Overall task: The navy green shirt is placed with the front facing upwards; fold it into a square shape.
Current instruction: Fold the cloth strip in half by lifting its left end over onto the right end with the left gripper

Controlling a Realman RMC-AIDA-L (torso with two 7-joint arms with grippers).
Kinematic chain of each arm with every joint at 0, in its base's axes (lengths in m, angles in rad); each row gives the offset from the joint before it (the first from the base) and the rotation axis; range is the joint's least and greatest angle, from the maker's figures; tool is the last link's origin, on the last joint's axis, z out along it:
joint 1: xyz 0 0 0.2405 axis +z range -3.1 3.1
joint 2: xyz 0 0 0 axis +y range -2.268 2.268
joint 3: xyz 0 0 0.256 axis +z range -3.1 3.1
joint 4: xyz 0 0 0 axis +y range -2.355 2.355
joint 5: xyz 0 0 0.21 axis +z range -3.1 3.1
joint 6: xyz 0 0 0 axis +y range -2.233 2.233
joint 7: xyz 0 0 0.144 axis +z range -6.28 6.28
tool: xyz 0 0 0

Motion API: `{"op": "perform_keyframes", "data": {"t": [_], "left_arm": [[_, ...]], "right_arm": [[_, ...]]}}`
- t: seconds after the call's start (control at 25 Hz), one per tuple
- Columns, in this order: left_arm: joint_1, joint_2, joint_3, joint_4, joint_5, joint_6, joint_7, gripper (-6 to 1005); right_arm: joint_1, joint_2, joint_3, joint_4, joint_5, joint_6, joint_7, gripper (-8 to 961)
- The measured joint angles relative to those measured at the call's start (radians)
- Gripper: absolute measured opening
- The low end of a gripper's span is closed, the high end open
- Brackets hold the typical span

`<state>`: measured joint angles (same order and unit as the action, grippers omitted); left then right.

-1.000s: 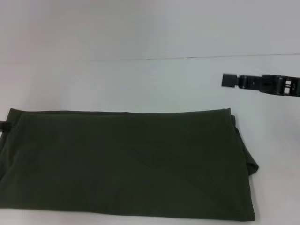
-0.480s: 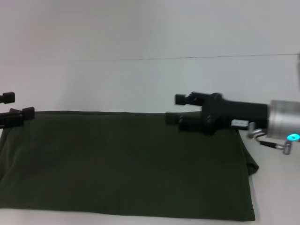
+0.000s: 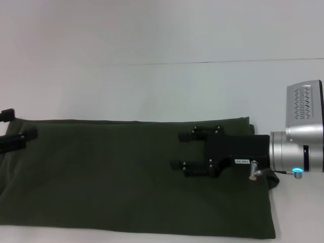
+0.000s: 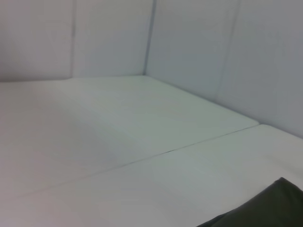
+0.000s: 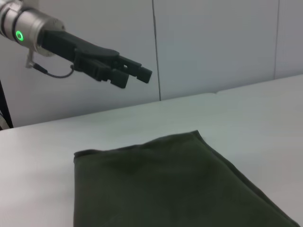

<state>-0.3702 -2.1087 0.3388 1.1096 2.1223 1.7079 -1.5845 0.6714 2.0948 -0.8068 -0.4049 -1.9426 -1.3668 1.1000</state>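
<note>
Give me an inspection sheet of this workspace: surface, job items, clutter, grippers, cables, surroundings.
Surface: white table, with a thin seam line running across it beyond the cloth.
Job's things: navy green shirt lies flat as a long folded band; only plain green fabric shows, no lettering or collar visible.
Clutter: nothing seen.
Grippers: right gripper is open, over the shirt's right part, fingers pointing towards the robot's left. Left gripper is open at the shirt's far left corner; the right wrist view shows it raised above the table, holding nothing.
Cables: a short thin wire loops by the right wrist; a similar one hangs under the left wrist.
Surroundings: plain pale panelled walls.
</note>
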Motion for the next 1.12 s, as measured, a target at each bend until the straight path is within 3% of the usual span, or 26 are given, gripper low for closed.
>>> {"op": "perform_keyframes", "data": {"t": [0.08,0.24,0.4,0.72,0.88,1.12], "left_arm": [[0.008,-0.001,0.009,0.013,0.005,-0.003,-0.021,863],[-0.010,0.051,0.049,0.015,0.050,0.055,-0.120,865],[-0.110,0.120,0.035,-0.008,0.198,0.164,-0.288,862],[-0.264,0.180,0.065,-0.038,0.512,0.117,-0.661,855],[-0.323,0.225,0.063,-0.150,0.626,0.042,-0.838,852],[-0.342,0.230,0.083,-0.200,0.707,-0.043,-0.937,848]], "right_arm": [[-0.007,-0.002,-0.003,-0.004,0.001,0.001,-0.001,777],[-0.010,-0.001,-0.005,-0.005,-0.001,0.001,-0.001,777],[-0.005,0.001,-0.013,-0.001,-0.003,0.004,-0.002,777],[-0.004,0.003,-0.021,0.006,0.001,-0.001,0.004,776],[-0.004,0.003,-0.025,0.007,0.002,-0.003,0.007,777],[-0.002,0.004,-0.031,0.017,0.002,-0.003,0.010,776]]}}
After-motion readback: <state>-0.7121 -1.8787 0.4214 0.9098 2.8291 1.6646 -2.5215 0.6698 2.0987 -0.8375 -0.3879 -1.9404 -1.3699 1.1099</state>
